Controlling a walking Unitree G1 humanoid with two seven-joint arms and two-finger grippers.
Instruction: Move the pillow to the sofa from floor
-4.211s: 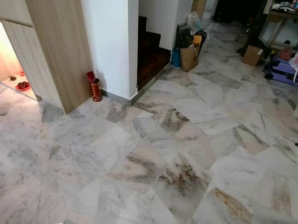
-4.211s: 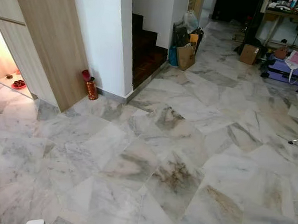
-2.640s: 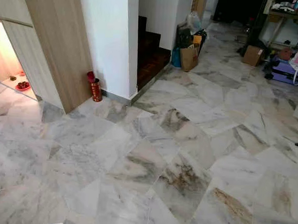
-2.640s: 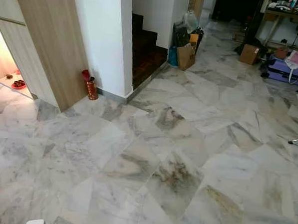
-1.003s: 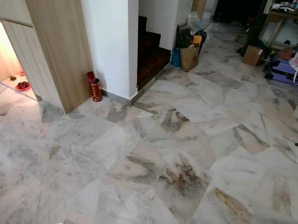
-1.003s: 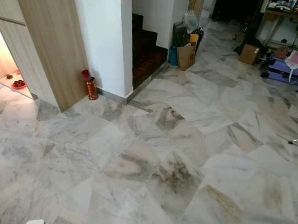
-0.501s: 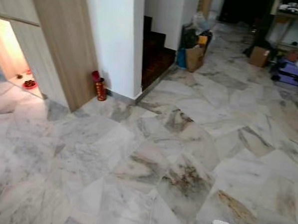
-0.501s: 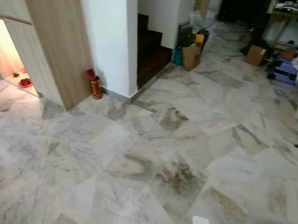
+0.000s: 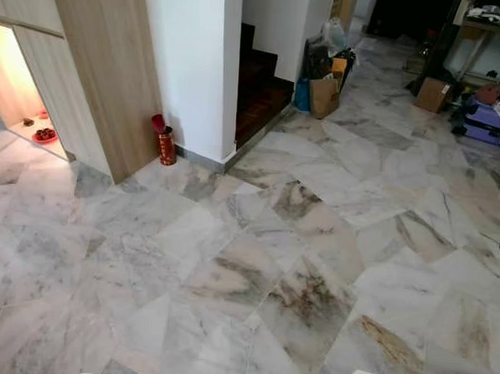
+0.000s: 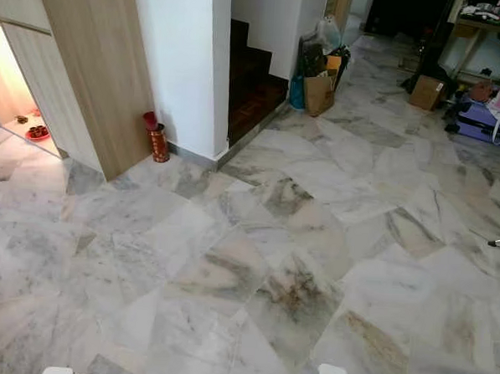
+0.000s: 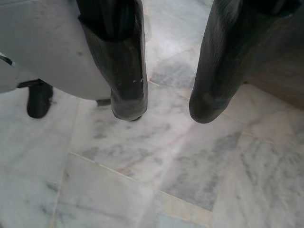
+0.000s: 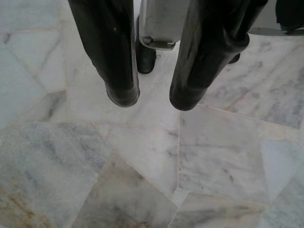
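**Quick headcount of what's on this floor**

Not much, honestly. One red canister point(image 9: 166, 145) by the white pillar point(image 9: 194, 63). One brown paper bag point(image 9: 325, 96) near the stairs, with one blue bag point(image 9: 303, 95) just beside it. One cardboard box point(image 9: 430, 94) further back. One purple suitcase point(image 9: 486, 124) on the right. One red dish point(image 9: 44, 134) in the lit nook. Two grippers, each with two black fingers point(image 11: 124, 61).

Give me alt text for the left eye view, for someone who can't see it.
A grey-veined marble floor stretches ahead, with a red canister beside a white wall and wood panelling. Behind are dark stairs, paper bags, a cardboard box and a purple suitcase.
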